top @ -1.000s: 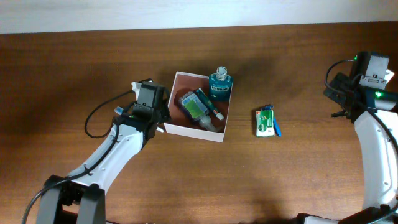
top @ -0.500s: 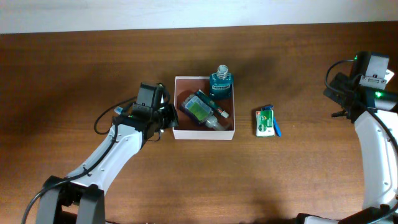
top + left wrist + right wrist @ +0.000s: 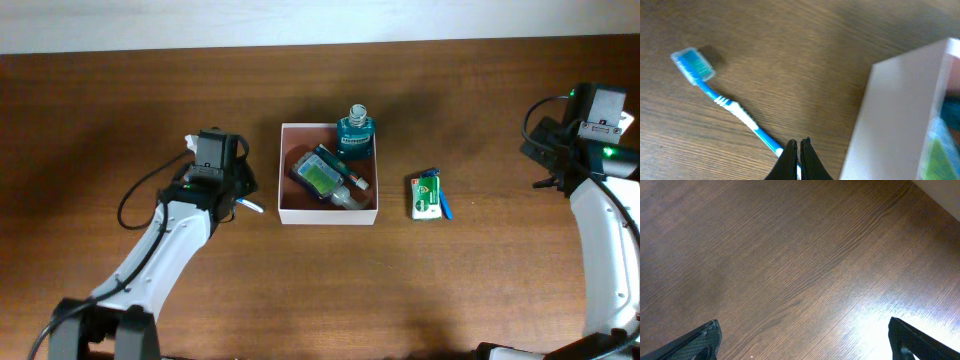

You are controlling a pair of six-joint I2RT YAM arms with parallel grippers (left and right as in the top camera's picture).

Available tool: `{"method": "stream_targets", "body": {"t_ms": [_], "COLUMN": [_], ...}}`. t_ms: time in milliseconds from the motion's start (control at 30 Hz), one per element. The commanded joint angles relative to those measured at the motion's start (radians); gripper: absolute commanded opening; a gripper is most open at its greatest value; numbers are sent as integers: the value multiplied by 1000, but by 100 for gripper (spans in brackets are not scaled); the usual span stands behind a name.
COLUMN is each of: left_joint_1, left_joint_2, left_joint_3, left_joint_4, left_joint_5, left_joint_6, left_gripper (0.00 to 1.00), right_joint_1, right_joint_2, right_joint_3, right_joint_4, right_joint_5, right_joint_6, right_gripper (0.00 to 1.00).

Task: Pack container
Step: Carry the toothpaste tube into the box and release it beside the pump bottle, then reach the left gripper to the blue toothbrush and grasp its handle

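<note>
Dark wood table (image 3: 450, 290); white container (image 3: 328, 217) sits centre; blue toothbrush (image 3: 735, 107) lies just left of it, handle reaching the left gripper (image 3: 799, 150), jaws together; right gripper (image 3: 805, 340), jaws apart, waits far right.

Both arms wear smooth white shells over their long links — the left arm (image 3: 165, 245) and the right arm (image 3: 603, 240) alike — with black joints and black wrist blocks. A thin black cable (image 3: 122, 208) loops beside the left one, and a green light (image 3: 607, 152) glows on the right wrist. The left gripper (image 3: 799, 159) ends in 2 black fingers (image 3: 789, 162) tapering to thin tips.
</note>
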Motion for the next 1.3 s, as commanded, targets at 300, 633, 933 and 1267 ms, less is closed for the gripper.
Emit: {"method": "stream_targets", "body": {"t_ms": [300,633,933,1267], "left_joint_1": [54,69,69,74], "left_joint_2": [127,161,213,308], "left_joint_3": [16,16,16,16], "left_joint_4": [67,65,39,43], "left_joint_5": [-120,-71,-50,-16], "left_joint_6": [-148,-148,-199,-200], "left_gripper": [65,58,58,50], "right_joint_1": [-4,-4,-4,-4], "right_joint_2": [-26,-26,-26,-26], "right_joint_3": [10,10,10,10], "right_joint_4": [0,0,0,0], "right_joint_5": [2,2,2,2], "right_joint_6": [8,8,8,8], "right_gripper": [98,99,99,99]}}
